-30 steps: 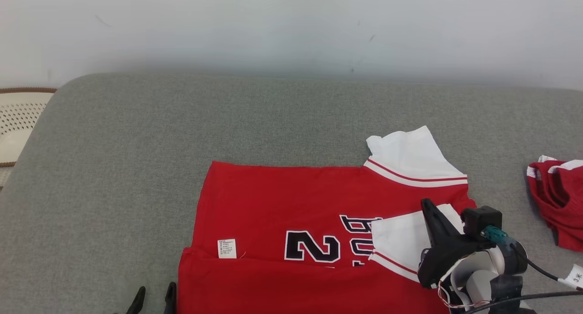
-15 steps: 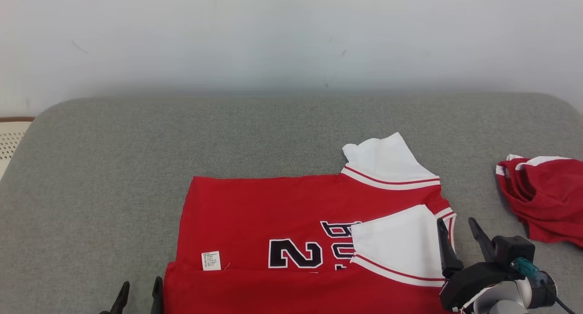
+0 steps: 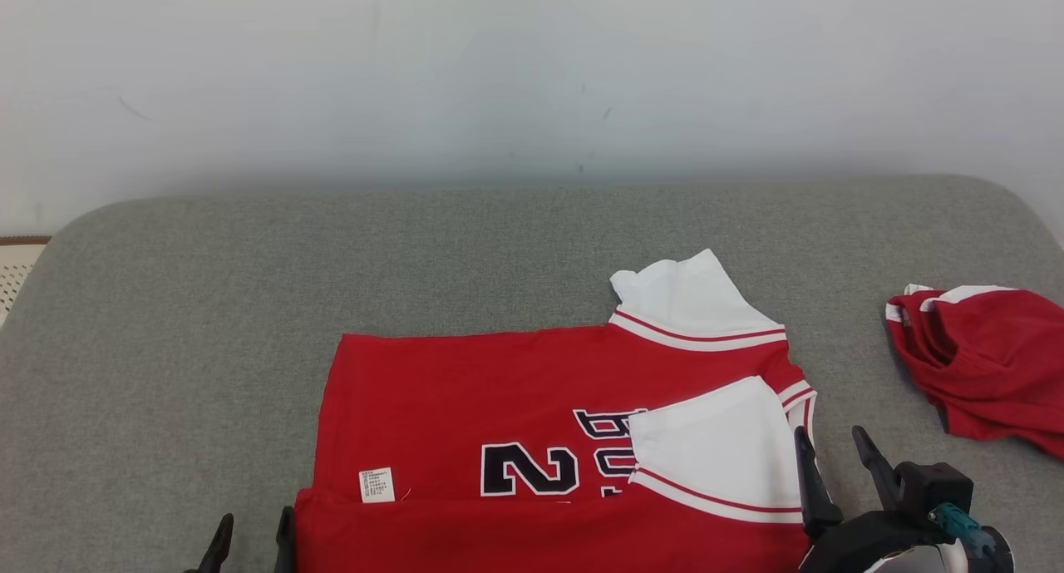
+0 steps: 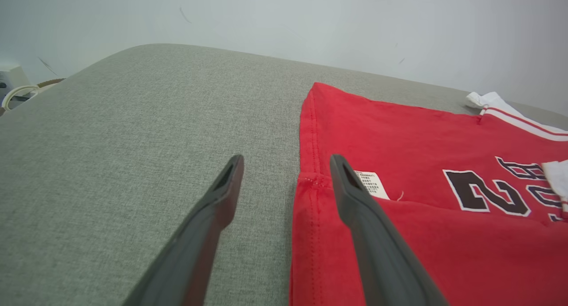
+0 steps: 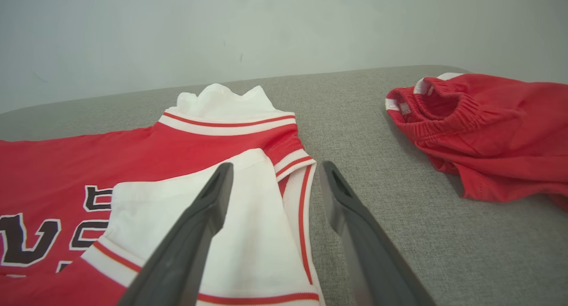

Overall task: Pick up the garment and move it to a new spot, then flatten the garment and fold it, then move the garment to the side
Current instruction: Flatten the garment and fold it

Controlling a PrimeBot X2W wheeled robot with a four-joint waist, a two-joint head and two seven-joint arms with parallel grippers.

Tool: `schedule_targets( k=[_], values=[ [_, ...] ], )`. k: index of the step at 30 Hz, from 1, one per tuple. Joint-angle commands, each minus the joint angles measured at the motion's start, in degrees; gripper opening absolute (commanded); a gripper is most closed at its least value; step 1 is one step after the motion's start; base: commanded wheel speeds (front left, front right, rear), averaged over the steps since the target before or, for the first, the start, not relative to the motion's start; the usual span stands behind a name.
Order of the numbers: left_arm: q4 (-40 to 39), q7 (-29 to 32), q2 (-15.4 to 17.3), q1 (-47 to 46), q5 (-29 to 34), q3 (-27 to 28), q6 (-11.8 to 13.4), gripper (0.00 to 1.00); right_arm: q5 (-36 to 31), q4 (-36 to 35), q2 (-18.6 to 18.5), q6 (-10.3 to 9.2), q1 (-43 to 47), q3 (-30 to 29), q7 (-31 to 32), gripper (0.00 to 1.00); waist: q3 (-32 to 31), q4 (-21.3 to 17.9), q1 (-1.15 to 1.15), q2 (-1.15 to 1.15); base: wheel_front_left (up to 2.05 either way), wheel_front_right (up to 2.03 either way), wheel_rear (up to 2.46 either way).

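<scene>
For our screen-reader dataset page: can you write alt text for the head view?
A red jersey lies flat on a grey cushion, one white sleeve folded over its black lettering. The open left end effector sits beside its left edge, the open right end effector by the folded sleeve; another red garment lies far right.

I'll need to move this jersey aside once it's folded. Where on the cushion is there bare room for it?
Widest free patch: grey cushion left of the red jersey, out to its rounded edge. A bare strip runs between jersey and wall. Tight: the gap between jersey and red shorts, where the open right gripper hangs.
</scene>
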Motion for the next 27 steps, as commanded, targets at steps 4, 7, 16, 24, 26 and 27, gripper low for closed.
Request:
schedule_targets(
  k=[4, 7, 16, 24, 26, 27],
  values=[
    [0.21, -0.04, 0.07, -0.23, 1.13, 0.12, -0.37, 1.00, -0.45, 0.39, -0.16, -0.10, 0.28, 0.27, 0.00, 1.00, 0.54, -0.07, 0.00, 0.00, 0.00, 0.00, 0.00],
    [0.77, -0.04, 0.07, -2.05, 1.73, 0.21, -0.68, 1.00, -0.40, 0.49, -0.43, -0.10, -0.91, 0.61, 0.00, 1.00, 1.40, -0.01, 0.00, 0.00, 0.00, 0.00, 0.00],
    [4.01, -0.04, 0.98, -11.79, 4.15, -0.06, -2.71, 1.00, 0.38, -0.72, -1.16, -0.10, -5.33, 1.90, 0.00, 1.00, 7.31, 0.23, 0.00, 0.00, 0.00, 0.00, 0.00],
    [13.09, -0.04, 2.99, -25.66, 3.98, -2.82, -3.96, 1.00, 1.29, -1.67, -2.07, -0.10, -12.20, 3.27, 0.00, 1.00, 13.94, -0.91, 0.00, 0.00, 0.00, 0.00, 0.00],
    [16.50, -0.04, 3.46, -28.76, 3.60, -3.58, -4.12, 1.00, 1.37, -2.02, -1.80, -0.09, -13.45, 3.71, 0.00, 1.00, 15.07, -1.44, 0.00, 0.00, 0.00, 0.00, 0.00],
    [18.17, -0.04, 3.69, -30.37, 3.47, -3.90, -4.08, 1.00, 1.38, -2.18, -1.65, -0.10, -13.94, 3.81, 0.00, 1.00, 15.55, -1.70, 0.00, 0.00, 0.00, 0.00, 0.00]
  ],
)
